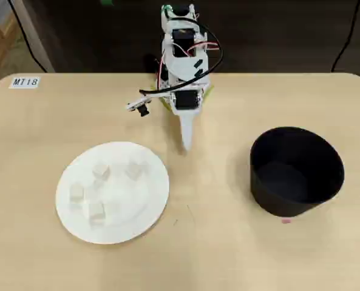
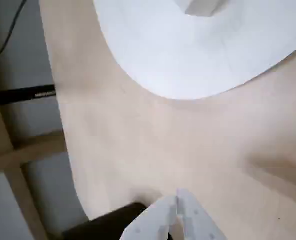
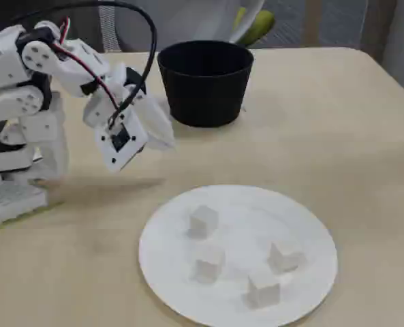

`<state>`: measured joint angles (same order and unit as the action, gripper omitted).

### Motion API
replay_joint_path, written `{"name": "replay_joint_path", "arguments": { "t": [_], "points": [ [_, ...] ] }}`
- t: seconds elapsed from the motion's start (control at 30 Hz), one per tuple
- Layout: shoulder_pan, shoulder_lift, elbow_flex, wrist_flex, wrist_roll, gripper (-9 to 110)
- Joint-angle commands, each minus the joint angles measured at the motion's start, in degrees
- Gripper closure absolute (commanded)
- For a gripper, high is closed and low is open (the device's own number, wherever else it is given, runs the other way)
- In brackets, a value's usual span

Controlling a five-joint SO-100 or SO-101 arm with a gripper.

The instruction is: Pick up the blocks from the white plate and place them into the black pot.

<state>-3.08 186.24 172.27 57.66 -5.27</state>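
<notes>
Overhead view, blocks (image 1: 97, 210) on white plate (image 1: 149, 203)

Bare tabletop (image 1: 210, 182) between white plate (image 1: 152, 203) and black pot (image 1: 296, 171), open for passage. Closed gripper (image 1: 186, 144) held above that gap, touching nothing. Four blocks (image 3: 204, 220) spaced apart on plate, gaps between them. Pot's tall wall the only barrier.

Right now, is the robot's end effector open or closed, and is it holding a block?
End effector: closed, holding nothing; it hangs over bare table, off the white plate.
</notes>
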Motion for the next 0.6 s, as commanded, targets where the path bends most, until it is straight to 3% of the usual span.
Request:
{"name": "replay_joint_path", "arguments": {
  "t": [0.0,0.13,0.37,0.57],
  "points": [
    [6.77,0.18,-12.3,-3.78,-2.37,95],
    [7.12,0.18,-12.39,-3.78,-1.67,104],
    [10.11,-1.67,-16.96,0.79,-3.52,104],
    [18.54,-33.66,-44.21,10.99,-11.51,104]
  ]
}}
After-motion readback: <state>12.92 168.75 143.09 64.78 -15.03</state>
